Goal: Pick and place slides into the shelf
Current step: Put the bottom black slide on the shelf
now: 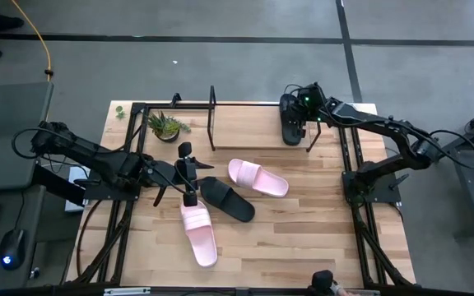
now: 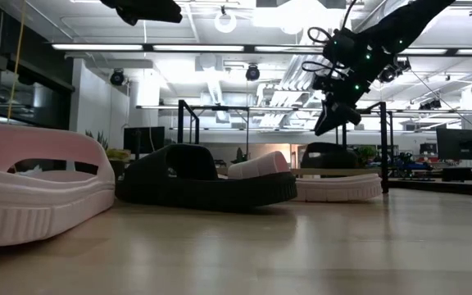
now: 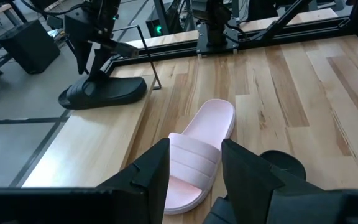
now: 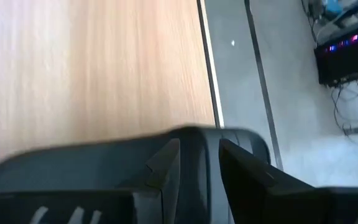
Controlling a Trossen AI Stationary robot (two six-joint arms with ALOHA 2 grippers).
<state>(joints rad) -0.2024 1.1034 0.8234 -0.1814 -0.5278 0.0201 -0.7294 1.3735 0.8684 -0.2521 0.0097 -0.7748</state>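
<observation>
One black slide (image 1: 290, 121) is just over the shelf's board (image 1: 245, 123) at its right end. My right gripper (image 1: 304, 105) holds that slide (image 2: 334, 156); its own view looks down on the slide (image 4: 104, 168). A second black slide (image 1: 227, 199) and two pink slides (image 1: 257, 177) (image 1: 197, 234) lie sole-down on the tabletop. My left gripper (image 1: 188, 174) is open and raised over the table between the near pink slide and the second black one. Past its fingers I see the far pink slide (image 3: 197, 149).
A small potted plant (image 1: 167, 126) stands at the shelf's left end. Black upright rods (image 1: 212, 115) stand at the shelf's two ends. Bare board lies between the plant and the black slide. Arm bases and frame rails flank the table on both sides.
</observation>
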